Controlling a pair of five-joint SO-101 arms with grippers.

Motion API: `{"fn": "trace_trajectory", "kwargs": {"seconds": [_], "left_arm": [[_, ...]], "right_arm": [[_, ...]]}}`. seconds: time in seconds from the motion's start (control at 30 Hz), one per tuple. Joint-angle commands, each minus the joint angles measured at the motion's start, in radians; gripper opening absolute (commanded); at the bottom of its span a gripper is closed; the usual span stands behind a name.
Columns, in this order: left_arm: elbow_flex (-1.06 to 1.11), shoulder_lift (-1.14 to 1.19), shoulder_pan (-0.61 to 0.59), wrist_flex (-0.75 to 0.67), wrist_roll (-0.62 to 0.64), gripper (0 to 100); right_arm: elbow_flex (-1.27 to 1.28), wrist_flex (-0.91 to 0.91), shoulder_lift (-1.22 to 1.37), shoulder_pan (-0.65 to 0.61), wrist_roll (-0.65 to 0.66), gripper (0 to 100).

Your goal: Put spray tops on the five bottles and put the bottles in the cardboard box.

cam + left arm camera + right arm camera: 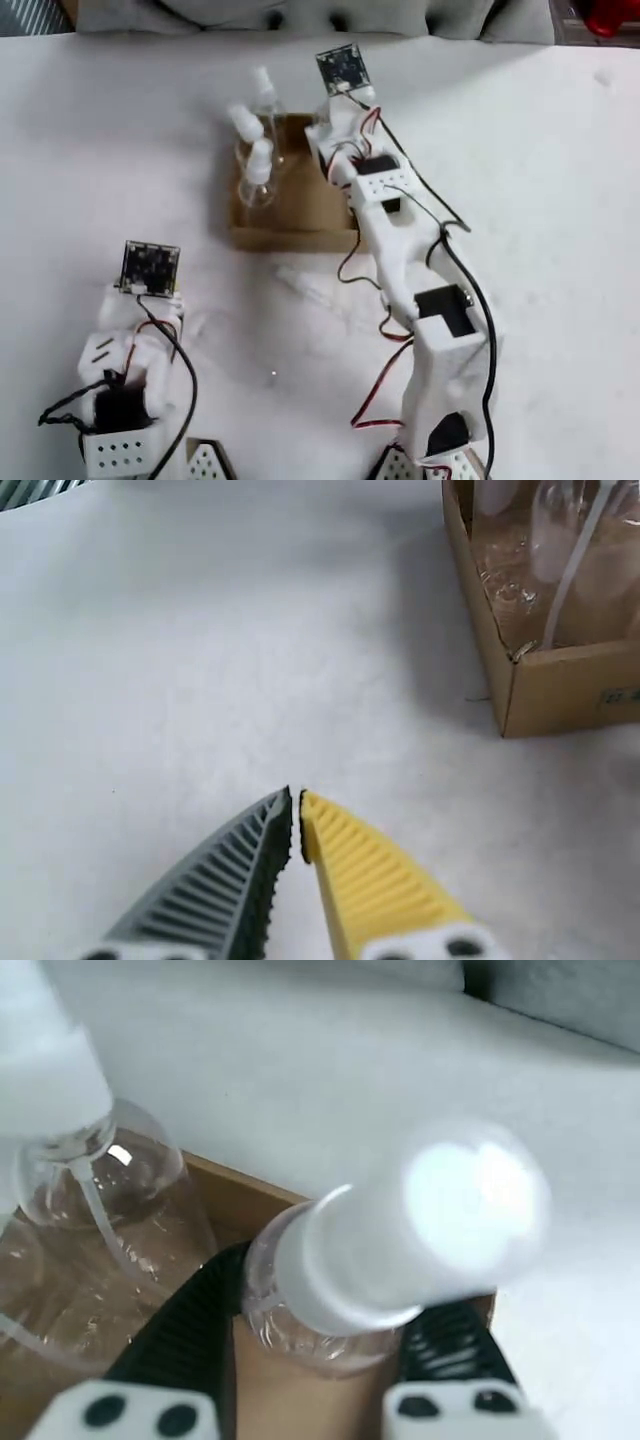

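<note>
3 clear bottles (258,168) with spray tops (262,80) on stand in the cardboard box (300,238), along the side nearer the left arm. right gripper (322,1312) is at the box's far corner, fingers pinching another capped bottle (300,1332) below its neck, upright, just inside the wall. left gripper (297,808) sits low over the bare table (200,630) near a box corner, fingers pressed together, holding nothing.

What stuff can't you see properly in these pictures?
High view: the right arm covers the held bottle and the right side of the cardboard box, so the bottles inside can't be counted.
Left wrist view: the frame edge cuts off the box.
Right wrist view: the spray top hides the held bottle's lower body.
</note>
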Motion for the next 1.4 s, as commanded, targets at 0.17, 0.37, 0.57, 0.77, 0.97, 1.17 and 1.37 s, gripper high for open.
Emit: {"fn": "trace_trajectory", "kwargs": {"seconds": [0.17, 0.37, 0.57, 0.77, 0.97, 1.17, 1.37], "left_arm": [[-0.002, -0.008, 0.012, -0.014, -0.006, 2], [-0.002, -0.008, 0.012, -0.014, -0.006, 2], [-0.002, -0.008, 0.012, -0.014, -0.006, 2], [-0.002, -0.008, 0.012, -0.014, -0.006, 2], [-0.002, -0.008, 0.012, -0.014, -0.006, 2], [-0.002, -0.008, 0.012, -0.014, -0.006, 2], [-0.002, -0.008, 0.012, -0.014, -0.008, 2]], "right_arm": [[-0.132, 0.031, 0.053, 0.027, 0.012, 1.5], [-0.14, 0.03, 0.071, 0.025, 0.012, 1.6], [-0.137, 0.031, 0.074, 0.019, 0.012, 19.7], [-0.135, 0.025, 0.077, 0.008, 0.012, 26.1], [-0.133, 0.024, 0.077, 0.005, 0.012, 26.1], [-0.138, 0.024, 0.073, -0.007, 0.005, 26.2], [-0.135, 0.031, 0.067, -0.019, 0.005, 29.1]]}}
